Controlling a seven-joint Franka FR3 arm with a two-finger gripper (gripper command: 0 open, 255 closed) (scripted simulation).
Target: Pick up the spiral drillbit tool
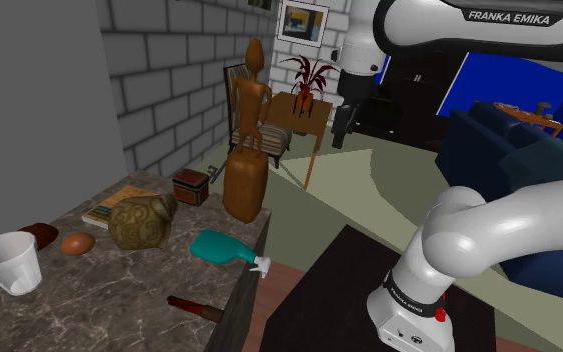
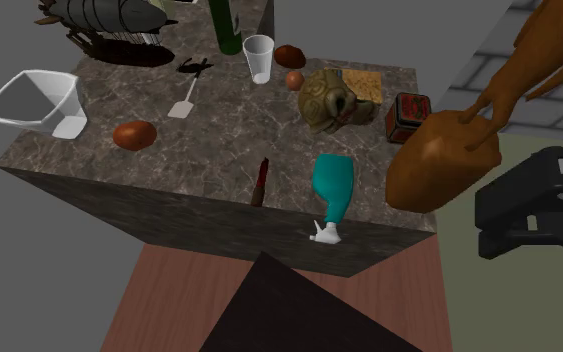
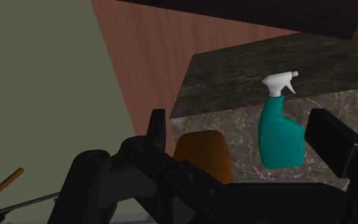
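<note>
While I hang in the air off the table's near edge, this is my reckoning:

Drillbit's place: the drillbit (image 1: 194,306) lies flat on the marbled table (image 1: 119,290), close to the edge nearest my stand, near the teal spray bottle (image 1: 219,246) but not touching it.
Look: a slim, dark reddish rod; I cannot make out its spiral.
Handling: I judge it stiff and light, not fragile, but round enough to roll or slip under a careless pinch.
Where to hold: across its middle, my fingers (image 3: 157,130) on its two long sides, so it neither tips nor rolls off the edge.
My jaws: the gripper (image 3: 238,118) stands wide apart, far wider than the rod needs.
Contents: nothing held, nothing touched.
</note>
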